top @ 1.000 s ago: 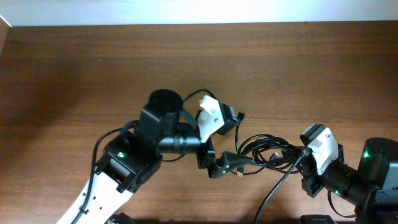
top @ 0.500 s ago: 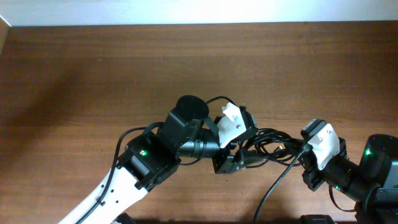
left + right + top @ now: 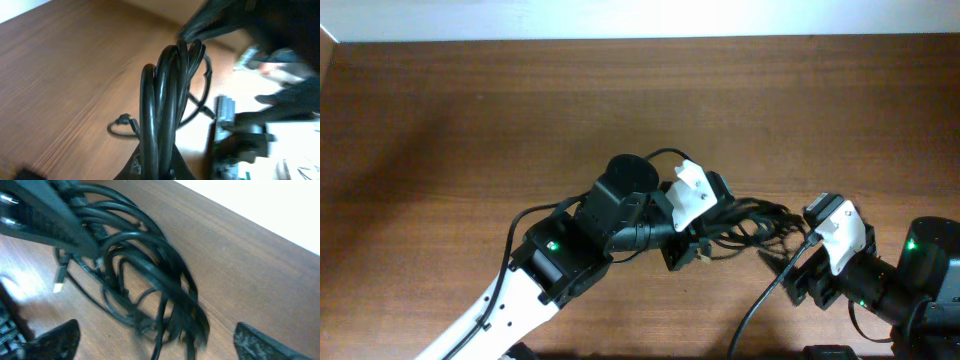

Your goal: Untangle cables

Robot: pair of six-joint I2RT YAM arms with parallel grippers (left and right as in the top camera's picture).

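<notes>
Left gripper [image 3: 688, 248] of mine is clamped on a thick bunch of the cables [image 3: 745, 222], and several black strands run side by side out of its grip. The rest of the tangle spreads in loose loops over the wooden table [image 3: 470, 120], away from that gripper towards my right gripper [image 3: 156, 330]. That one is spread wide and holds nothing, with the loops lying just ahead of its fingers [image 3: 55, 340]. A small plug [image 3: 58, 286] hangs in the air beside the tangle.
</notes>
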